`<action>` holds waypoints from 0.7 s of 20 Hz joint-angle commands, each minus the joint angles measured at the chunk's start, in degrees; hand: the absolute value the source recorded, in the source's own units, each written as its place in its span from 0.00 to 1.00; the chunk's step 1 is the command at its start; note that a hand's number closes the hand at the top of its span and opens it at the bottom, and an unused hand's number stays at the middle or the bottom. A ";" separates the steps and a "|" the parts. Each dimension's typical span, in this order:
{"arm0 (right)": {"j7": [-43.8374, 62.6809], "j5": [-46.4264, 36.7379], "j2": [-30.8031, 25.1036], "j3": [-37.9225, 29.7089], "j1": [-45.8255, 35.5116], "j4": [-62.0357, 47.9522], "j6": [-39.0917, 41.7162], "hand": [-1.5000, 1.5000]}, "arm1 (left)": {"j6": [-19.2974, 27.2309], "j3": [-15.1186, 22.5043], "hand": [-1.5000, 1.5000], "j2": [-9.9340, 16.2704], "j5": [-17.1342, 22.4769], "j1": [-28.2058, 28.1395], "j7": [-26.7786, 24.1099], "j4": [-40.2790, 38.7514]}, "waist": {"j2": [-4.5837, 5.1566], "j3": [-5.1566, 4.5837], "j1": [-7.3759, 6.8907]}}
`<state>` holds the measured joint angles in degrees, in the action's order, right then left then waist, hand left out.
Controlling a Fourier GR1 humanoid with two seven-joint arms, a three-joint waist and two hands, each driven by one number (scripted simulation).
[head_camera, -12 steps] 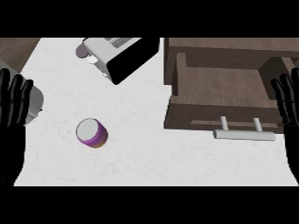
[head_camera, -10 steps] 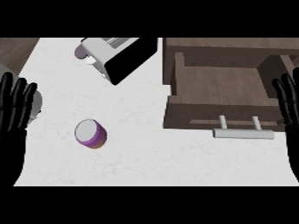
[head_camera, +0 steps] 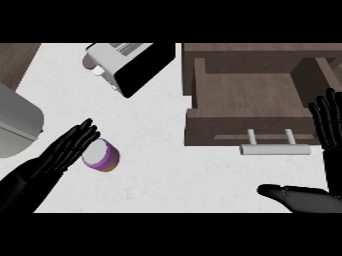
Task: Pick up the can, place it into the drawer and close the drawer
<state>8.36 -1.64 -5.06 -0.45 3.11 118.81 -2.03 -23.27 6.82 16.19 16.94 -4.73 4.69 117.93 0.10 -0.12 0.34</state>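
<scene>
Two hands, head view: both mine, both holding nothing.
Left hand: fingers straight and open, tips right at the can's left side, likely touching; I judge it is placed there to wrap the can next.
Can: purple with a pale top, standing upright on the white bench, well apart from the drawer, not yet lifted.
Right hand: open, fingers up at the right edge, resting just beside the drawer's front so it stays out of the way.
Drawer: pulled open, brown inside, nothing visible in it; its pale handle faces me, so a push there would shut it.
Toaster: far side of the bench, with a small purple thing partly hidden behind it.
</scene>
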 commanded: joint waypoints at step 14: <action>-3.07 1.60 1.57 -2.75 9.93 1.46 3.93 0.00 | -10.37 -11.59 0.00 4.19 12.97 -2.99 9.10 -1.60 | -0.15 0.12 -0.34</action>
<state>6.47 1.31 -4.77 -3.93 12.56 120.33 2.13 -33.08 -2.53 20.85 29.23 -7.27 12.27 116.90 -0.05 0.01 0.09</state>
